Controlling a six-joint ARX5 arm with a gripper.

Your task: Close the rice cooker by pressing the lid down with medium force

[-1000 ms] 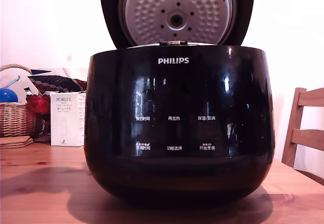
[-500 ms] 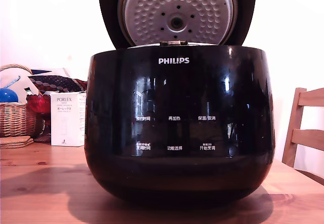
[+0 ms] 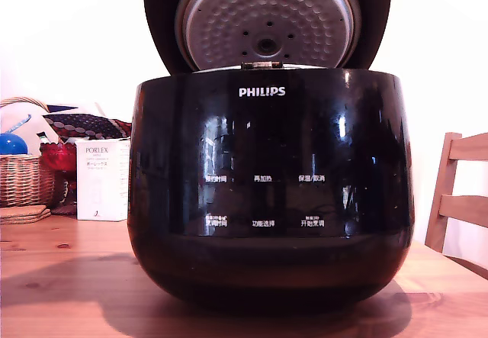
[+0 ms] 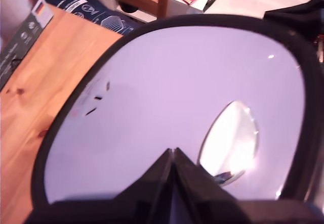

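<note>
The rice cooker [image 3: 267,201], a big glossy black pot with a white PHILIPS logo, fills the middle of the exterior view. Its lid [image 3: 267,25] stands open at the back and leans forward, showing the dimpled silver underside. In the wrist view the lid's shiny outer face [image 4: 177,97] reflects bright light. My gripper [image 4: 173,154] is shut with its two black fingers meeting in a point, right against that outer face. The lid hides the gripper from the exterior view.
The cooker sits on a wooden table [image 3: 61,277]. A wicker basket [image 3: 23,178] and a white PORLEX box [image 3: 101,179] stand at the exterior view's left, a wooden chair [image 3: 461,193] at its right. The wrist view shows a dark bag [image 4: 86,9] beyond the table.
The lid has tipped a little further forward and down; its silver underside sits lower and the black rim looks wider.
</note>
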